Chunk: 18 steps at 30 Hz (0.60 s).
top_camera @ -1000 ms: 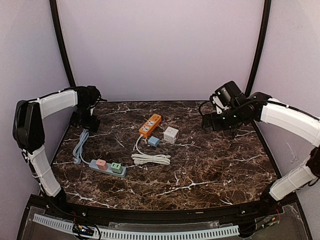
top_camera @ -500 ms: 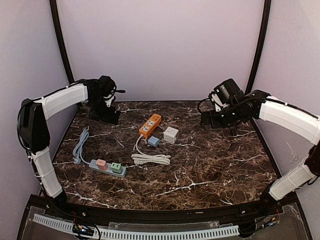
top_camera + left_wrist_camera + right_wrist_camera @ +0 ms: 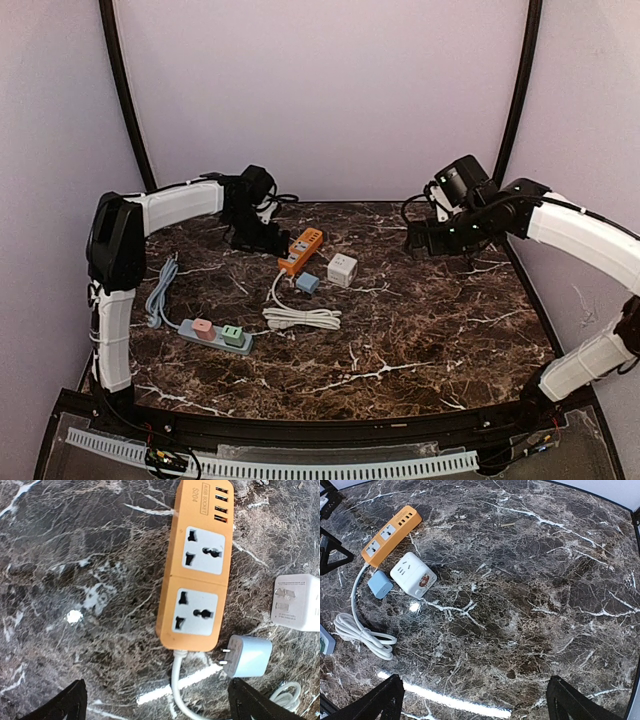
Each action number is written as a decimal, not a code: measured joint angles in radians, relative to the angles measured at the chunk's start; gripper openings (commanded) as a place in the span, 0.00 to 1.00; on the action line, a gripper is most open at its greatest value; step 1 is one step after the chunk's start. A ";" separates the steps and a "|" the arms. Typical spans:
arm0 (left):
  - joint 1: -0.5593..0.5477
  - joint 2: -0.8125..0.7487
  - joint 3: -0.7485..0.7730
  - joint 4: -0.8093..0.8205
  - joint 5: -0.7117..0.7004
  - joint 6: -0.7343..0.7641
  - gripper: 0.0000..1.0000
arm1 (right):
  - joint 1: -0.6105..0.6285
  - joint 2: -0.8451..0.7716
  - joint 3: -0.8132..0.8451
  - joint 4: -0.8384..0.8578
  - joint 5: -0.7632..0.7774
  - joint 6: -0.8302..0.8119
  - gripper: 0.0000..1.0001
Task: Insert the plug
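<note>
**Plug not inserted; both sets of fingers released and empty.**

Nearest on the worktop (image 3: pixel 430 330), at the left, lies a grey strip (image 3: pixel 215 333) carrying a pink and a green plug, its grey cable (image 3: pixel 160 290) running back along the left side. To the right of it sits the coiled white cord (image 3: pixel 302 318) of the orange strip (image 3: pixel 197 565). The blue plug (image 3: pixel 247 656) lies on its side just beside that strip's cord end, prongs pointing at the cord and both sockets vacant. A white cube (image 3: pixel 342 269) stands just beyond the plug, near the strip. The left fingers (image 3: pixel 62 705) are spread wide over the strip's cord end, apparently clear of it, though height is hard to judge. The right fingers (image 3: pixel 377 700), far right, are likewise spread, well apart from everything.
</note>
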 measured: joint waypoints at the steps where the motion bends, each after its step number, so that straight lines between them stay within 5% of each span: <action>1: -0.005 0.023 0.017 0.009 0.008 0.000 0.98 | 0.000 -0.003 0.000 -0.005 0.000 0.002 0.99; 13: -0.031 0.189 0.159 0.081 0.043 0.024 0.82 | 0.000 -0.027 -0.010 -0.073 -0.001 0.017 0.99; 18: -0.040 0.234 0.187 0.083 0.041 0.049 0.65 | 0.000 -0.027 -0.010 -0.093 -0.002 0.034 0.99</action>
